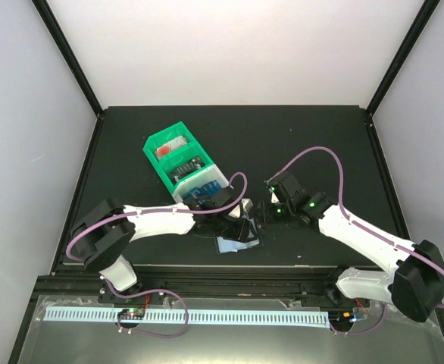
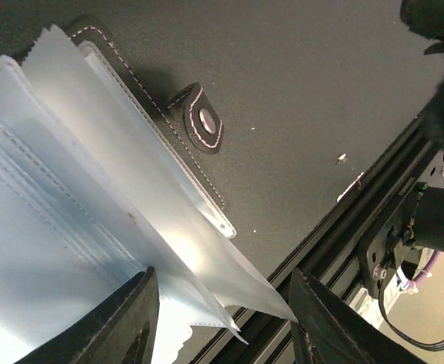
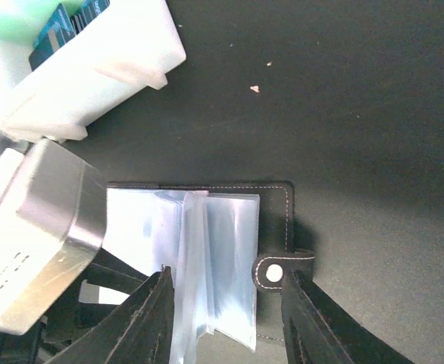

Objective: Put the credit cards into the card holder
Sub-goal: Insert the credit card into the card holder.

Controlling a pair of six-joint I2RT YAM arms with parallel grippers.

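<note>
The card holder (image 1: 239, 241) lies open on the black mat near the front edge, its clear pale sleeves (image 3: 214, 250) fanned up and its strap clasp (image 3: 278, 270) to one side. My left gripper (image 2: 222, 315) is open, with a loose sleeve corner (image 2: 207, 258) between its fingers and the clasp (image 2: 204, 126) beyond. My right gripper (image 3: 226, 311) is open too and straddles the sleeves from the other side. Neither jaw pair presses on a sleeve. Blue credit cards (image 3: 58, 25) stand in a white bin (image 1: 201, 189); no card is in either gripper.
A green bin (image 1: 173, 150) with cards adjoins the white bin behind the left arm. The left gripper's silver body (image 3: 36, 227) sits close beside my right fingers. The table's metal front rail (image 2: 336, 227) runs just past the holder.
</note>
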